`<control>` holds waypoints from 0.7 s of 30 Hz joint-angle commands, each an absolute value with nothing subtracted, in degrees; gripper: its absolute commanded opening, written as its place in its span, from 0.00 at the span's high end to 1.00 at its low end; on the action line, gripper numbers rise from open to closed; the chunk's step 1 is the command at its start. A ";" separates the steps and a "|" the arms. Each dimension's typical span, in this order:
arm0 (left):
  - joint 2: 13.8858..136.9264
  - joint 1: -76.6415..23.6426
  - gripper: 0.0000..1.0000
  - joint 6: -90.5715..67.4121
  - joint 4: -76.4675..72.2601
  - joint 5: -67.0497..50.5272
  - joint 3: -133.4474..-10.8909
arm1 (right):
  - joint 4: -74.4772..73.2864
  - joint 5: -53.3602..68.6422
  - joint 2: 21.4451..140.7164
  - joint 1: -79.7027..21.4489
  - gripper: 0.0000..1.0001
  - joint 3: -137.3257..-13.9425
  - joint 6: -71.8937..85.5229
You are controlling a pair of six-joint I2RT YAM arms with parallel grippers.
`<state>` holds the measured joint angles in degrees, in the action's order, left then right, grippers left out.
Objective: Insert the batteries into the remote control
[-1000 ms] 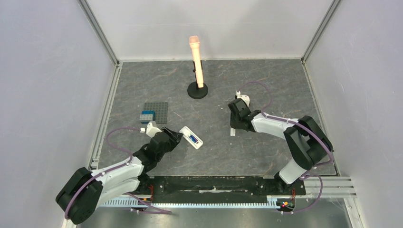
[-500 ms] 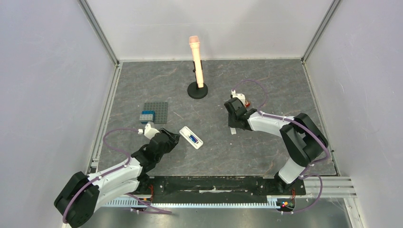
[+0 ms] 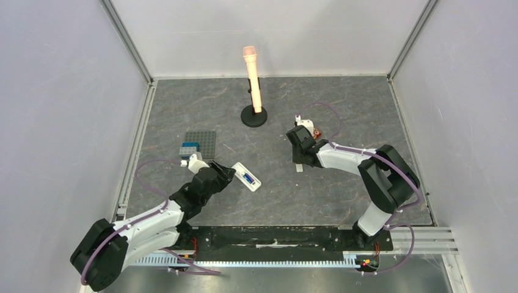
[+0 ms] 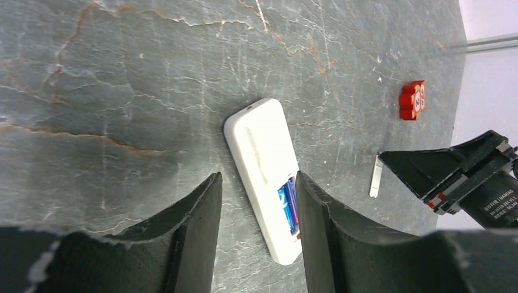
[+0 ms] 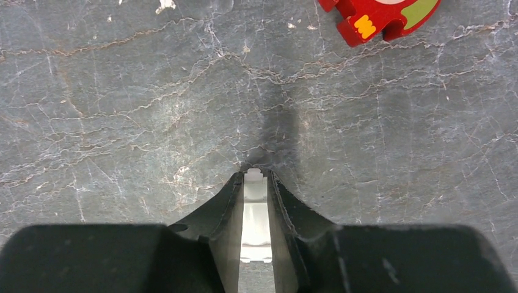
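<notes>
The white remote control (image 3: 246,177) lies back-up on the table with its compartment uncovered. Two blue batteries (image 3: 248,179) sit inside it, also seen in the left wrist view (image 4: 287,204). My left gripper (image 3: 227,174) is open and low, and its jaws hover over one end of the remote (image 4: 259,149) without touching it. My right gripper (image 3: 299,157) is shut on a small white battery cover (image 5: 255,220), which lies flat on the table (image 3: 299,168).
A red block with white circles (image 3: 316,131) lies just behind the right gripper. A grey studded plate (image 3: 203,142) with a blue brick (image 3: 189,148) lies left of the remote. A peach microphone on a black stand (image 3: 253,85) stands at the back.
The left gripper has edged forward, closer to the remote. The right arm has swung left and back, uncovering the red block, with its fingers still at the white cover.
</notes>
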<state>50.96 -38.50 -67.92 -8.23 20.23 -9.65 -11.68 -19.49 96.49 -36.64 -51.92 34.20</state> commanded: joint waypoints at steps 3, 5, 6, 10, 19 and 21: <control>52.74 -38.83 0.47 -63.99 -13.94 18.68 -11.69 | -11.68 -20.98 97.13 -36.82 0.75 -54.13 33.73; 53.15 -38.87 0.47 -63.93 -14.43 18.43 -11.69 | -11.47 -20.84 97.21 -36.83 0.75 -54.23 33.69; 53.46 -38.82 0.47 -63.90 -14.66 18.34 -11.76 | -11.35 -20.85 97.33 -36.80 0.75 -54.23 33.72; 54.56 -38.80 0.47 -63.38 -15.87 17.47 -11.95 | -10.77 -20.79 97.75 -36.83 0.80 -54.15 33.66; 58.27 -39.02 0.48 -58.66 -24.83 11.63 -12.24 | -9.42 -20.74 96.23 -36.82 0.93 -53.13 33.41; 58.60 -39.32 0.48 -57.32 -27.04 10.63 -12.30 | -9.23 -20.42 95.07 -36.78 0.93 -52.96 33.48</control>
